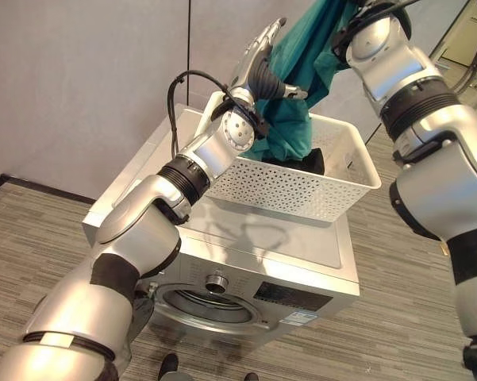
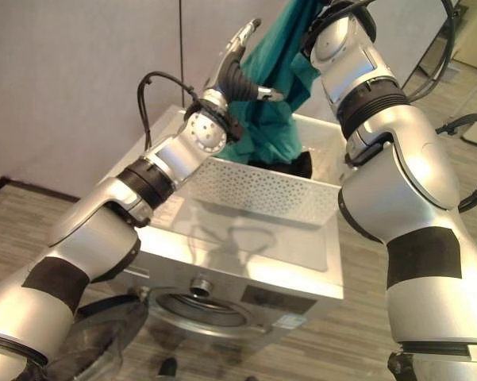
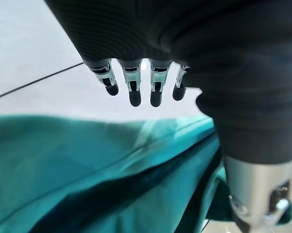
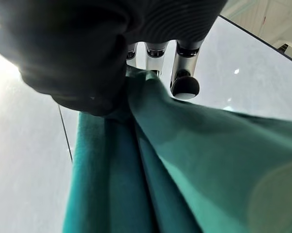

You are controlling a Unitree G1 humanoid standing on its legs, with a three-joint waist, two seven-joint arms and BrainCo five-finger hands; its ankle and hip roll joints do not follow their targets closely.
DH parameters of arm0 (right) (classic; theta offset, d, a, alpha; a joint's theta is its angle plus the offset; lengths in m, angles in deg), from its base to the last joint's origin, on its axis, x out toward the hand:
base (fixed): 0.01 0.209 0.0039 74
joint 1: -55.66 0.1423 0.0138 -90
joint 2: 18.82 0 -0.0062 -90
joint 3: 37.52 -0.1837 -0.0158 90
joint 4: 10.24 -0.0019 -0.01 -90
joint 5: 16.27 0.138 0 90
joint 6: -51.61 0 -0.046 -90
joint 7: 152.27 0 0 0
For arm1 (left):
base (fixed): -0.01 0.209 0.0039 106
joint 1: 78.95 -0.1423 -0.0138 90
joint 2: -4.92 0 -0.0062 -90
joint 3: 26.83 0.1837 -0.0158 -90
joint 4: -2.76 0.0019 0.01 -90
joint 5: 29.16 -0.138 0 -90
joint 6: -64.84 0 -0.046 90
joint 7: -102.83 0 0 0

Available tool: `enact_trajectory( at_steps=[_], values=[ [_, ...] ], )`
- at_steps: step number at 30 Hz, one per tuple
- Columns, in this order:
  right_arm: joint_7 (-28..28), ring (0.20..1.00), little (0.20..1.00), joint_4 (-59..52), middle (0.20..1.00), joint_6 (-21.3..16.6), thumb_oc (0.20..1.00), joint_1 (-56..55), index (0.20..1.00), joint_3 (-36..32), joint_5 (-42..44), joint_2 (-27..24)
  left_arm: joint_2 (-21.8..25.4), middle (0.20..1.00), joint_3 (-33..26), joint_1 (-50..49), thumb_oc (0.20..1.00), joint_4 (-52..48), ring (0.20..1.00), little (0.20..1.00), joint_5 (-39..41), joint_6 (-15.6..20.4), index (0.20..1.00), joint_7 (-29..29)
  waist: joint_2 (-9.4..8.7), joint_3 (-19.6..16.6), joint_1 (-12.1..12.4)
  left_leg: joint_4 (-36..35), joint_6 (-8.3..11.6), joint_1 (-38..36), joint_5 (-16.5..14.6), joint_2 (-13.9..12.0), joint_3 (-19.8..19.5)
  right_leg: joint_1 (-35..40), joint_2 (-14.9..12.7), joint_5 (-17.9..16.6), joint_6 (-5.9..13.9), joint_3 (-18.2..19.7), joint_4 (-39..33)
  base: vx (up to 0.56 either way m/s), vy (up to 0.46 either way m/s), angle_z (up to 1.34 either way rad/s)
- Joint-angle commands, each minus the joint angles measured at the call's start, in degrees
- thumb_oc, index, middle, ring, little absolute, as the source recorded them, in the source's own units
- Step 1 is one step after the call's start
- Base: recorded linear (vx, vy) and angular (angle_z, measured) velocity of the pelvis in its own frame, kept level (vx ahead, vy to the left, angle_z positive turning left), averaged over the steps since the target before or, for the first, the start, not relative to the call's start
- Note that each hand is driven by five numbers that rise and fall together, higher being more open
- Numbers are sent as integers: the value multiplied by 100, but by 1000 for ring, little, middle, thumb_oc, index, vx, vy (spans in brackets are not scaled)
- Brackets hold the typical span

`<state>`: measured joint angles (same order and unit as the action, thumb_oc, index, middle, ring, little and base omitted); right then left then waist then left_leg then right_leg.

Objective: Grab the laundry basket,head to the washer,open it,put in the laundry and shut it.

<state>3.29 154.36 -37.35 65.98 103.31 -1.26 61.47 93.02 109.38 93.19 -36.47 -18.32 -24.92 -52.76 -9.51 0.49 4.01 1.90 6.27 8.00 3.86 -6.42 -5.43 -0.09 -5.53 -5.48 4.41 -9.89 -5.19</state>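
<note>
I have the right hand (image 4: 102,53) raised high, its fingers (image 4: 184,73) curled round a bunch of the teal cloth (image 1: 290,87); in its wrist view the fabric gathers right against the palm and falls away below it in long folds. From that hand the cloth hangs down into the white perforated laundry basket (image 1: 301,186), where its lower end piles up beside a dark garment (image 1: 311,163) lying inside.

My left hand (image 1: 258,63) sits lower than the right one and just beside the hanging cloth, on its near side. Its fingers (image 3: 133,90) are straight and spread, holding nothing; the thumb (image 1: 294,92) points toward the fabric and looks to touch it, though I cannot tell for certain. In the left wrist view the teal folds pass close under the fingertips with a gap between them.

Below both hands, the basket stands on the flat top of the silver washer (image 1: 262,238), toward its back edge. On the washer's front, well below my left forearm, I see the round door opening (image 1: 210,305) with a knob (image 1: 217,282) just above it.
</note>
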Motion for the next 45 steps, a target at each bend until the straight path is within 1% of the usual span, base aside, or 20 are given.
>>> enact_trajectory(
  at_steps=[1,4,5,6,8,10,13,15,16,17,20,24,29,32,33,34,35,37,40,45],
  values=[
    [-50,200,200,581,200,-89,200,980,200,401,139,-222,-15,1000,85,825,1000,604,1000,1000,50,238,1000,87,310,-130,225,-690,-39,-771,-524,-362,-491,257,-243,700,359,72,19,0,0,0],
    [-45,200,200,573,200,-98,200,947,200,381,182,-213,-96,1000,88,665,1000,624,1000,1000,73,197,1000,7,313,-133,211,-690,-38,-757,-517,-372,-504,252,-236,705,348,65,19,0,0,0],
    [-32,200,200,553,200,-95,200,921,200,387,191,-206,-218,1000,151,618,1000,839,1000,1000,46,124,1000,-30,327,-130,176,-690,-34,-747,-499,-376,-500,245,-230,705,341,73,19,0,0,0],
    [-32,200,200,551,200,-95,200,916,200,387,191,-211,-231,1000,156,624,1000,857,1000,1000,50,134,1000,-29,326,-134,179,-690,-34,-743,-498,-376,-503,243,-230,705,340,71,19,0,0,0],
    [-3,200,200,511,200,-101,200,897,200,351,284,-108,-480,1000,249,573,1000,1280,1000,1000,64,51,1000,-152,355,-123,95,-690,-30,-736,-488,-371,-470,214,-223,682,339,101,19,0,0,0],
    [1,200,200,484,200,-99,200,879,200,331,312,-91,-530,1000,264,554,1000,1366,1000,1000,81,47,1000,-172,360,-129,76,-690,-29,-736,-490,-369,-459,204,-223,672,337,116,19,0,0,0],
    [51,200,200,350,200,-87,200,796,200,234,479,-24,-736,1000,292,451,1000,1772,1000,1000,226,-1,1000,-329,395,-125,-63,-690,-31,-728,-506,-361,-382,166,-220,606,332,218,19,-2,-2,-2],
    [56,200,200,314,200,-87,200,776,200,217,500,-14,-765,1000,281,435,1000,1835,1000,1000,293,11,1000,-340,401,-128,-79,-690,-32,-731,-509,-361,-359,154,-219,595,332,244,19,-1,-3,-15],
    [70,200,200,231,200,-69,200,716,200,180,567,13,-799,1000,234,395,1000,1982,1000,1000,458,6,1000,-374,415,-132,-160,-690,-34,-743,-519,-359,-303,140,-215,569,328,302,19,1,-1,-23],
    [69,200,200,229,200,-68,200,714,200,179,567,13,-801,1000,236,395,1000,1989,1000,1000,462,10,1000,-375,415,-134,-154,-690,-35,-745,-520,-360,-297,138,-214,567,328,309,19,6,-3,-18],
    [99,200,200,143,200,-47,200,636,200,158,623,17,-737,1000,177,356,1000,2315,1000,1000,578,-47,1000,-379,432,-138,-273,-690,-40,-783,-536,-351,-198,109,-195,525,315,426,19,-5,-9,-21],
    [130,200,200,97,200,-53,200,648,200,147,737,127,-692,1000,100,526,1000,2396,1000,1000,823,-28,1000,-351,447,-136,-364,-690,-34,-785,-538,-347,-107,65,-183,488,317,517,19,-2,-11,-10],
    [99,200,200,-242,200,-90,200,600,200,21,867,189,-751,1000,-1,686,1000,2186,1000,1000,1333,79,1000,-352,494,-108,-467,-690,-34,-792,-530,-349,-10,0,-172,456,320,611,19,4,-11,-16],
    [64,200,200,-557,200,-121,200,574,200,-35,937,149,-653,1000,8,715,1000,2043,1000,1000,1478,141,1000,-383,515,-102,-521,-690,-40,-787,-534,-349,45,-48,-161,435,317,685,19,-5,-8,-18],
    [42,200,200,-776,200,-151,200,530,200,-49,935,113,-614,294,5,720,294,1984,294,294,1604,155,294,-429,538,-88,-578,-690,-41,-796,-531,-350,83,-68,-149,428,319,738,19,-3,-8,-8],
    [39,200,200,-785,200,-147,200,525,200,-52,933,111,-613,294,7,719,294,1982,294,294,1606,155,294,-430,537,-88,-575,-690,-41,-798,-532,-351,86,-69,-147,427,318,742,19,-3,-9,-7],
    [43,200,200,-887,200,-165,200,507,200,-87,952,97,-543,200,5,721,200,2026,200,200,1614,149,200,-463,548,-81,-604,-690,-40,-801,-532,-355,117,-83,-146,420,322,766,19,-1,1,-9],
    [34,200,200,-1011,200,-172,200,482,200,-94,953,82,-480,200,24,689,200,2035,200,200,1618,142,200,-500,554,-75,-627,-690,-38,-807,-535,-359,149,-98,-144,409,321,799,19,-1,0,-14],
    [22,200,200,-1309,200,-235,200,364,200,-145,1005,-50,-190,200,68,565,200,2125,200,200,1480,93,200,-579,578,-61,-671,-690,-41,-827,-540,-358,212,-126,-128,391,316,873,19,7,-7,-17],
    [19,200,200,-1428,200,-251,200,267,200,-127,1010,-204,-100,200,34,412,200,2064,200,200,1428,97,200,-571,582,-21,-658,-690,-44,-828,-523,-362,206,-120,-119,405,304,868,19,4,-17,-10]
  ],
)
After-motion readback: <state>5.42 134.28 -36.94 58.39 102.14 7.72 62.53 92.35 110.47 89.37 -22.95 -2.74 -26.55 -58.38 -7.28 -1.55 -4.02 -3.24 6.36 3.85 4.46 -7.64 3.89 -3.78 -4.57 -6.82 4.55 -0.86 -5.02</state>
